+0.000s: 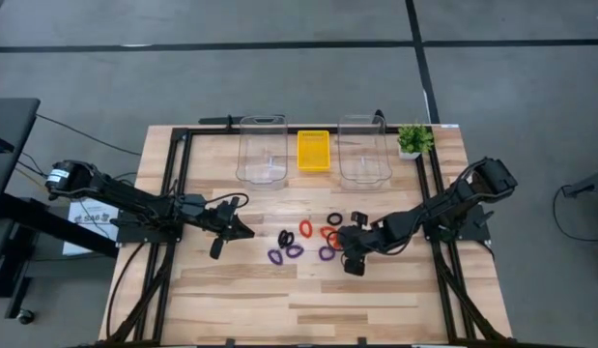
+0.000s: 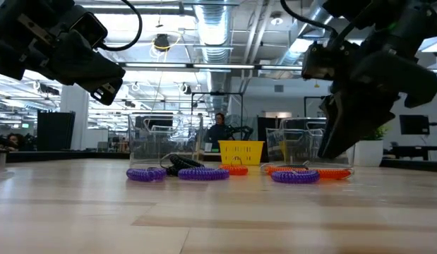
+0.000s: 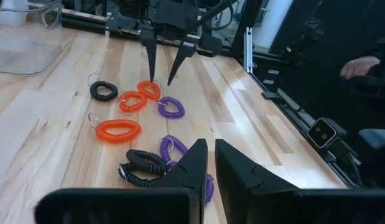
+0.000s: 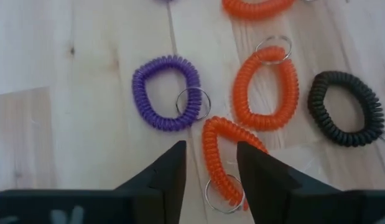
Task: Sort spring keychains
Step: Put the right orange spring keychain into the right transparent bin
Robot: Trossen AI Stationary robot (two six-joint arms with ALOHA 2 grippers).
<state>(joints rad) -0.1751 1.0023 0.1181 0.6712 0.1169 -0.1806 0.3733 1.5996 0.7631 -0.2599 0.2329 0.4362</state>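
Several spring keychains lie flat on the wooden table's middle: orange ones, black ones and purple ones. My right gripper is open and low over the right part of the cluster. In the right wrist view its fingers stand on either side of an orange keychain, beside a purple one. My left gripper is shut and empty, raised above the table left of the cluster.
Two clear bins stand at the table's far side with a yellow tray between them. A small potted plant stands at the far right corner. Bare wood lies toward the near edge.
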